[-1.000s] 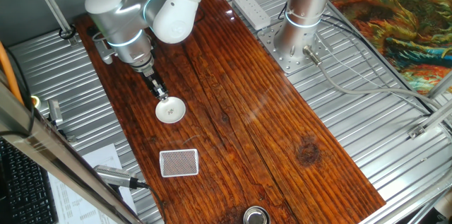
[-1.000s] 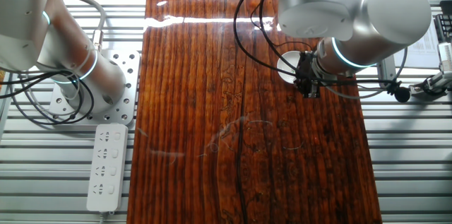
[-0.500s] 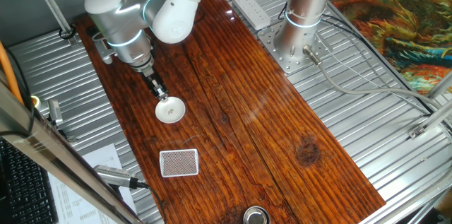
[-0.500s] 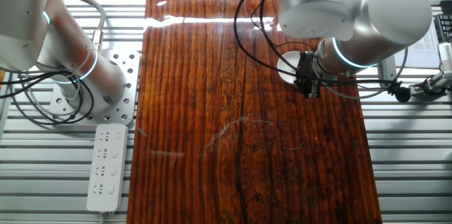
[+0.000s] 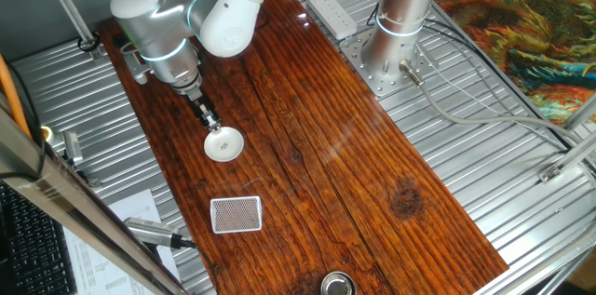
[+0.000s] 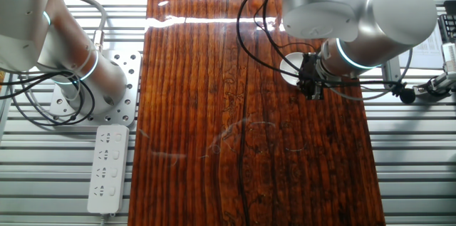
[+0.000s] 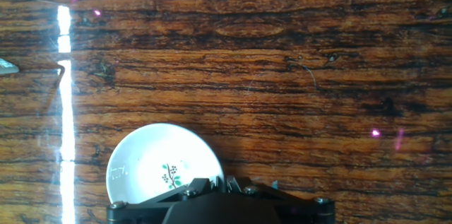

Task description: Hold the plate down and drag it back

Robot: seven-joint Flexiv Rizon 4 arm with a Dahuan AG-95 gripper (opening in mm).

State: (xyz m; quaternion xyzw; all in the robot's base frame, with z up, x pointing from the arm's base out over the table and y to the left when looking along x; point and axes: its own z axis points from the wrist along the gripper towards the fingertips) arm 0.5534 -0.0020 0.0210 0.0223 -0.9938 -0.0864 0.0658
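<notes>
Where gripper (image 5: 215, 127) tip meets plate (image 5: 223, 145) rim, plate just beyond, finger gap unclear

No text, brand or number can be read. The plate (image 7: 161, 167) bears only a small dark sprig motif at its centre, and the basket (image 5: 236, 214) near the plate shows only a fine grid.

White plate (image 7: 159, 167), small dark sprig motif at centre. Reddish-brown striped wood table (image 5: 354, 174). White-rimmed basket (image 5: 236, 214), fine mesh. Silver arm (image 5: 200, 11).
</notes>
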